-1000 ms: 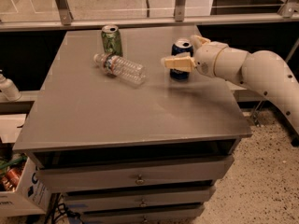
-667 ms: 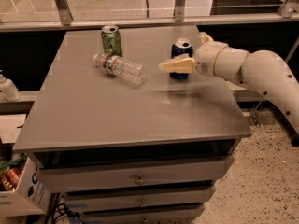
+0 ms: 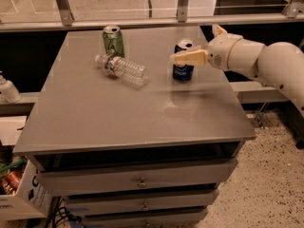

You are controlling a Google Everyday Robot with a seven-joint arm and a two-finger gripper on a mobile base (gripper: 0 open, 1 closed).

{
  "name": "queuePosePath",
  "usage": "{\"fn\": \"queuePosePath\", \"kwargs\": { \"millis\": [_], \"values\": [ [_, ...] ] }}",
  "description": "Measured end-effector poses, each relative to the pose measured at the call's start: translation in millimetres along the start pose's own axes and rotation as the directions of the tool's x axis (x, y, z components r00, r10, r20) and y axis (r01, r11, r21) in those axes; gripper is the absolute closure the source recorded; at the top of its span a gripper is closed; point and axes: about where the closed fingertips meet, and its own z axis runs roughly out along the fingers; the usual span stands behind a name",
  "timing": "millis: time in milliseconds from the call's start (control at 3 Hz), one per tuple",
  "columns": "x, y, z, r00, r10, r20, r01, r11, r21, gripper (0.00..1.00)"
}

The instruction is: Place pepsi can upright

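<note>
Blue pepsi can (image 3: 182, 73) stands upright on the table (image 3: 142, 118), gripper (image 3: 195, 44) at its 3 o'clock spread wide, holding nothing; placement looks done, so next withdraw without nudging it.

High front view down, gripper (image 3: 195, 45) at right

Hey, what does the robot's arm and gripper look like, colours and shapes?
The arm is smooth, glossy white, built of rounded, bulbous shells with thin seams between them; no cables show, but small black dots do. The gripper, at the pepsi can on the table's back right, is cream-tan, flat and tapering, set on a round white wrist.
</note>
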Motion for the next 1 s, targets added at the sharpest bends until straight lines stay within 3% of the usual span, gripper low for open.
{"fn": "queuePosePath", "kwargs": {
  "millis": [333,667,1000],
  "values": [
    [23.8,13.6,-11.5,1.000,0.014,-0.022,-0.013,0.9996,0.024,0.00],
    [42.1,14.5,-27.9,0.999,0.043,-0.028,-0.040,0.9950,0.092,0.00],
    [43.7,2.5,-50.4,0.997,0.072,-0.018,-0.067,0.9803,0.186,0.00]
  ]
}}
